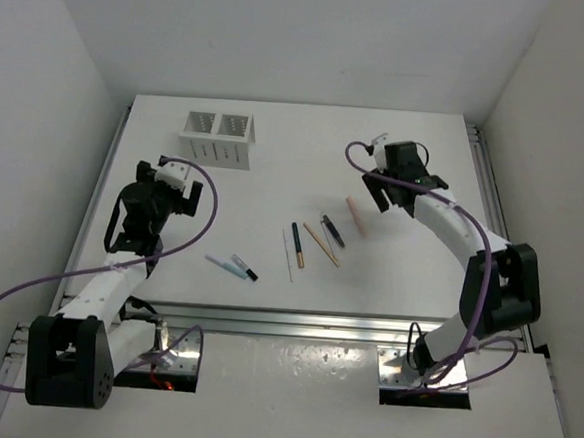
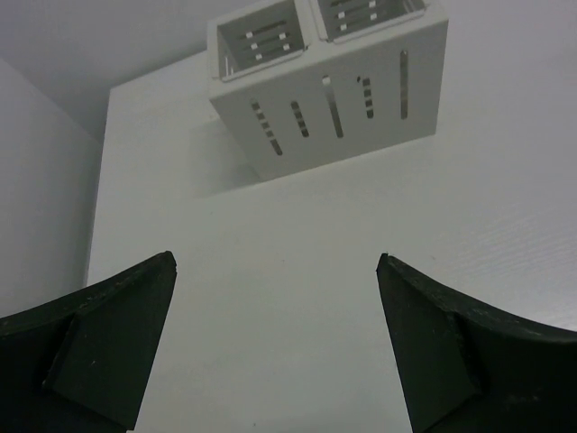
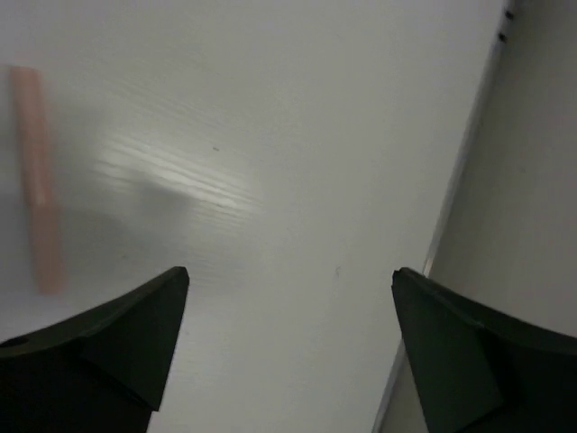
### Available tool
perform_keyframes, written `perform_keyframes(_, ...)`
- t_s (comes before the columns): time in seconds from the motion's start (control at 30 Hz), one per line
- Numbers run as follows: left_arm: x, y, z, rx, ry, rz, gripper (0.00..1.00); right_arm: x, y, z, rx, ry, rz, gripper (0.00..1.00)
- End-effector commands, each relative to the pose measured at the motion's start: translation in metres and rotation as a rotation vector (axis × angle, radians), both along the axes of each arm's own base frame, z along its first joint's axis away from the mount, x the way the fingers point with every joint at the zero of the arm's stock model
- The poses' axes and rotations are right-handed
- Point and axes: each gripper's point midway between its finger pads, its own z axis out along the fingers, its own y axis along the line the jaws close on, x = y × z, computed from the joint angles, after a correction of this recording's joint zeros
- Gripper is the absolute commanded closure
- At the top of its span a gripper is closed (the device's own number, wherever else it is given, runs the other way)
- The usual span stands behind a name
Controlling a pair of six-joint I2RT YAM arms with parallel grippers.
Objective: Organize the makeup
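Note:
Several makeup sticks lie on the table's middle: a pink one (image 1: 356,215), a black one (image 1: 332,231), a tan one (image 1: 320,244), a dark one with a gold end (image 1: 297,244), a thin white one (image 1: 287,255), a blue-and-black one (image 1: 243,268) and a pale blue one (image 1: 223,265). The pink stick also shows in the right wrist view (image 3: 38,176). My right gripper (image 1: 392,197) is open and empty, just right of the pink stick. My left gripper (image 1: 150,209) is open and empty, left of the sticks.
A white slotted two-compartment box (image 1: 220,137) stands at the back left, seen ahead in the left wrist view (image 2: 334,81). Walls close in on three sides. A metal rail (image 1: 295,324) runs along the near table edge.

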Motion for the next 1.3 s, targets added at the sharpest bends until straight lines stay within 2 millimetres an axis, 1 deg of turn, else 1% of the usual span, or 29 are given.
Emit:
perform_keyframes(0.0,-0.008,0.005,-0.006,0.069,0.114,0.005,0.0,-0.022,0.034,-0.005,0.225,0.245,0.086,0.13)
perform_keyframes(0.03,-0.001,0.0,0.014,0.03,0.091,-0.004,0.0,-0.023,0.048,-0.021,0.278,0.308,0.109,0.16)
perform_keyframes(0.07,0.003,-0.002,0.018,0.011,0.1,-0.013,0.0,-0.013,0.062,-0.013,0.316,0.296,0.125,0.19)
perform_keyframes(0.1,0.007,-0.005,0.022,-0.009,0.109,-0.02,0.0,-0.018,0.069,-0.018,0.315,0.339,0.136,0.21)
perform_keyframes(0.13,0.015,-0.008,0.024,-0.044,0.142,-0.024,0.0,-0.019,0.074,-0.038,0.312,0.403,0.131,0.24)
perform_keyframes(0.17,0.019,-0.013,0.026,-0.066,0.154,-0.042,0.0,-0.014,0.086,-0.034,0.333,0.409,0.16,0.26)
perform_keyframes(0.2,0.021,-0.016,0.026,-0.086,0.164,-0.05,0.0,-0.016,0.087,-0.039,0.336,0.434,0.155,0.26)
perform_keyframes(0.23,0.022,-0.019,0.031,-0.09,0.155,-0.07,0.0,-0.016,0.095,-0.049,0.387,0.469,0.167,0.27)
perform_keyframes(0.27,0.022,-0.026,0.028,-0.099,0.165,-0.109,0.0,-0.019,0.11,-0.053,0.46,0.501,0.201,0.27)
perform_keyframes(0.3,0.023,-0.03,0.031,-0.102,0.155,-0.131,0.0,-0.017,0.111,-0.061,0.481,0.513,0.19,0.3)
perform_keyframes(0.33,0.021,-0.032,0.033,-0.089,0.14,-0.148,0.0,-0.014,0.114,-0.066,0.507,0.515,0.157,0.37)
perform_keyframes(0.37,0.021,-0.033,0.033,-0.079,0.138,-0.159,0.0,-0.013,0.113,-0.069,0.506,0.517,0.143,0.41)
perform_keyframes(0.4,0.021,-0.033,0.033,-0.079,0.138,-0.159,0.0,-0.012,0.109,-0.08,0.497,0.535,0.103,0.45)
perform_keyframes(0.43,0.021,-0.033,0.033,-0.079,0.138,-0.159,0.0,-0.009,0.108,-0.081,0.483,0.531,0.089,0.48)
perform_keyframes(0.47,0.021,-0.031,0.033,-0.077,0.138,-0.149,0.0,-0.009,0.107,-0.088,0.482,0.549,0.075,0.51)
perform_keyframes(0.5,0.021,-0.031,0.033,-0.077,0.138,-0.149,0.0,-0.005,0.1,-0.089,0.448,0.541,0.045,0.52)
perform_keyframes(0.53,0.02,-0.029,0.029,-0.076,0.147,-0.14,0.0,-0.005,0.098,-0.091,0.436,0.54,0.037,0.55)
perform_keyframes(0.57,0.02,-0.029,0.029,-0.076,0.147,-0.139,0.0,-0.005,0.096,-0.099,0.422,0.553,0.026,0.57)
perform_keyframes(0.67,0.019,-0.029,0.032,-0.075,0.138,-0.14,0.0,-0.004,0.093,-0.107,0.409,0.557,0.017,0.59)
perform_keyframes(0.7,0.018,-0.029,0.028,-0.076,0.147,-0.139,0.0,-0.006,0.094,-0.111,0.409,0.569,0.017,0.59)
perform_keyframes(0.87,0.018,-0.029,0.027,-0.076,0.147,-0.139,0.0,-0.012,0.09,-0.13,0.404,0.588,-0.06,0.59)
perform_keyframes(0.9,0.018,-0.029,0.027,-0.076,0.147,-0.139,0.0,-0.012,0.088,-0.133,0.401,0.595,-0.063,0.62)
perform_keyframes(0.97,0.018,-0.031,0.028,-0.068,0.145,-0.152,0.0,-0.012,0.089,-0.135,0.402,0.6,-0.063,0.65)
perform_keyframes(1.0,0.017,-0.033,0.028,-0.07,0.145,-0.164,0.0,-0.012,0.088,-0.137,0.402,0.604,-0.066,0.7)
perform_keyframes(1.07,0.016,-0.038,0.028,-0.077,0.146,-0.196,0.0,-0.012,0.088,-0.139,0.398,0.609,-0.07,0.76)
perform_keyframes(1.1,0.015,-0.041,0.028,-0.088,0.148,-0.207,0.0,-0.011,0.086,-0.139,0.402,0.607,-0.075,0.84)
perform_keyframes(1.13,0.015,-0.047,0.034,-0.095,0.138,-0.245,0.0,-0.011,0.087,-0.138,0.403,0.607,-0.069,0.9)
perform_keyframes(1.2,0.014,-0.056,0.039,-0.111,0.132,-0.289,0.0,-0.007,0.084,-0.133,0.4,0.597,-0.067,1.0)
perform_keyframes(1.27,0.01,-0.07,0.047,-0.159,0.124,-0.365,0.0,0.005,0.085,-0.114,0.398,0.548,-0.031,1.0)
